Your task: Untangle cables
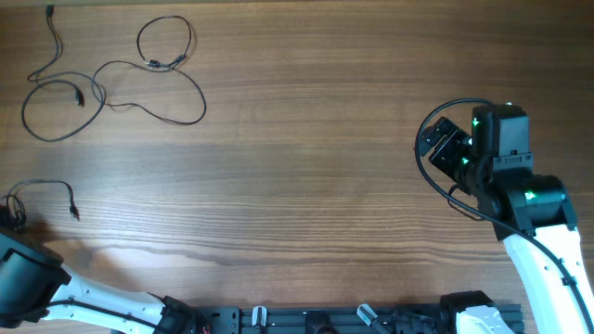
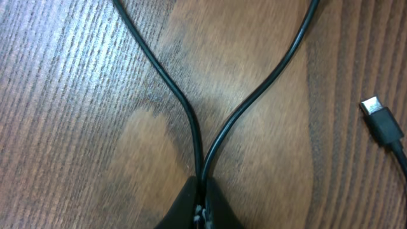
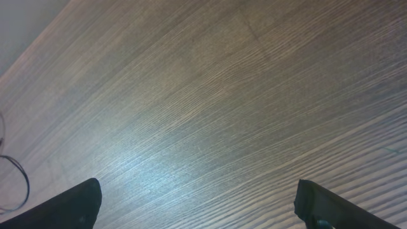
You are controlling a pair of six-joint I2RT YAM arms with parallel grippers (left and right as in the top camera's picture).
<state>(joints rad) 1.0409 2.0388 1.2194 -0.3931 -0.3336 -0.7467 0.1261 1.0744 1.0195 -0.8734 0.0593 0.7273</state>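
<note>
Overhead view: wood-grain counter [image 1: 325, 186], with the arms entering from the near edge at either side.

Left claw [image 2: 202, 205]: jaws together, clamped on the separate cable [image 2: 254, 98]. In the left wrist view two strands of it run out from the closed black tips and spread apart in a V across the wood. Both strands lie flat on the counter. Its plug [image 2: 380, 121], black with a small metal tip, lies off to one side, clear of the tips and of both strands.

From overhead this separate cable [image 1: 42, 183] sits at the far left edge of the counter. It forms a small arch with the plug [image 1: 76, 214] at its free end. The left claw [image 1: 13, 219] is at the arch's other end, mostly cut off by the frame edge.

The other cables [image 1: 160, 63] are in the far left corner. They are loose, overlapping loops, well apart from the held one.

Right claw [image 1: 442, 145]: on the right side of the counter, far from all cables. In the right wrist view its fingers [image 3: 73, 207] stand wide apart with only bare wood between them.
</note>
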